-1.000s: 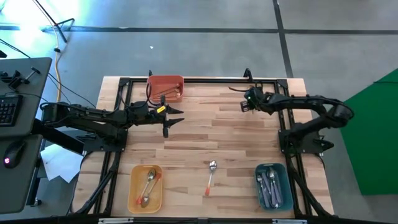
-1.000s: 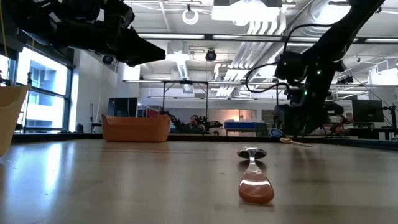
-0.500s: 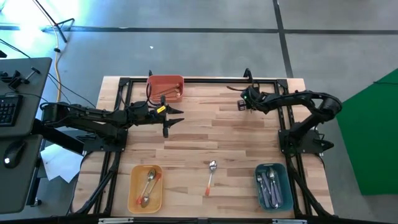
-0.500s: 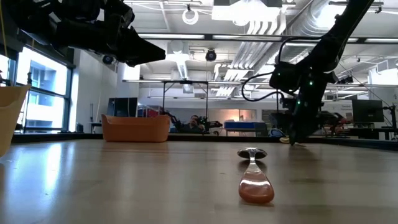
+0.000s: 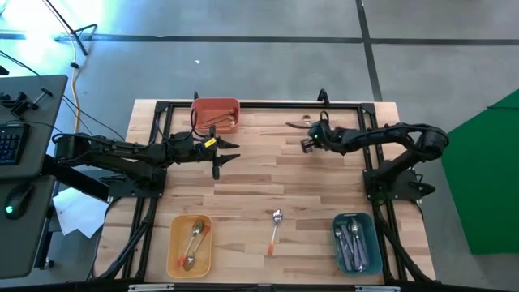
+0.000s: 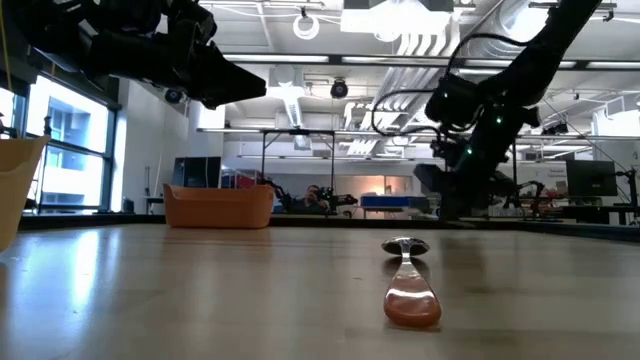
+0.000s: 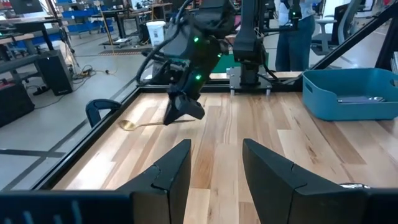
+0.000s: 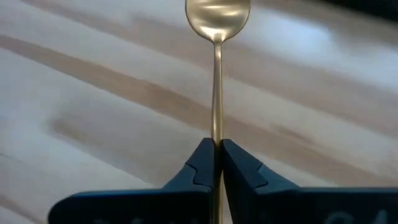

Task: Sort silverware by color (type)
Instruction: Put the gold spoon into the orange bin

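My right gripper (image 8: 216,152) is shut on a gold spoon (image 8: 217,37) near the table's far edge. The high view shows that spoon (image 5: 297,125) beyond the gripper (image 5: 315,130), its bowl pointing toward the table's far edge. From the left wrist view, the bowl (image 7: 127,125) is low over the wood or on it; I cannot tell which. My left gripper (image 5: 231,148) hovers open at far left-centre, empty (image 7: 214,165). An orange-handled spoon (image 5: 275,229) lies flat on the table near the front edge. My right gripper pinches the gold spoon's thin handle (image 8: 216,134) between its two fingertips, well back from the bowl. The fingers slant down from the table's right and lie along the handle, which runs straight out ahead of them.
A red bin (image 5: 216,113) stands at the far edge, a yellow bin (image 5: 175,243) holding spoons at front left, and a teal bin (image 5: 371,243) holding spoons at front right. A black frame rail (image 5: 268,105) runs along the far edge behind the gold spoon.
My right gripper has swung toward the table's left edge and tipped lower. The gold spoon, which lay just beyond its fingers, has stayed where it lay, and they have just closed on it.
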